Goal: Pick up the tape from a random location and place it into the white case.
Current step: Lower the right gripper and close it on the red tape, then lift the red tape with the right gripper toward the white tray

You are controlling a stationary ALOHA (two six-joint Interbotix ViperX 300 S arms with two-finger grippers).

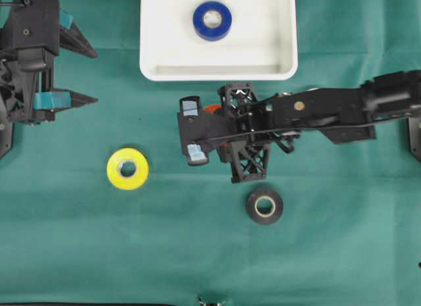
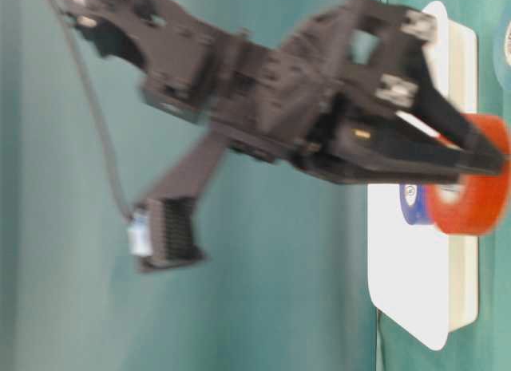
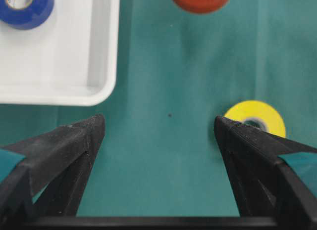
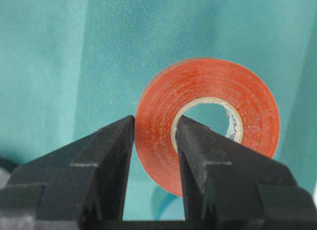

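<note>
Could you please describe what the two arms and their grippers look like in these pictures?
Both arms are matte black with lattice-patterned brackets. The left gripper has tapering black fingers with teal tape patches. The right gripper has blocky black fingers; its arm shows pale blue patches, a thin black cable and a brass-coloured screw.

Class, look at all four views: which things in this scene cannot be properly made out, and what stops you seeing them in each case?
- Red tape roll: overhead view, nearly all hidden under the right gripper.
- Print on that roll's core: right wrist view, too small.
- White case: left wrist view, cut off by top and left edges.
- Right arm: table-level view, motion-blurred.
- Black tape roll: seen whole overhead only.
- Yellow tape roll: left wrist view, partly behind a finger.
</note>
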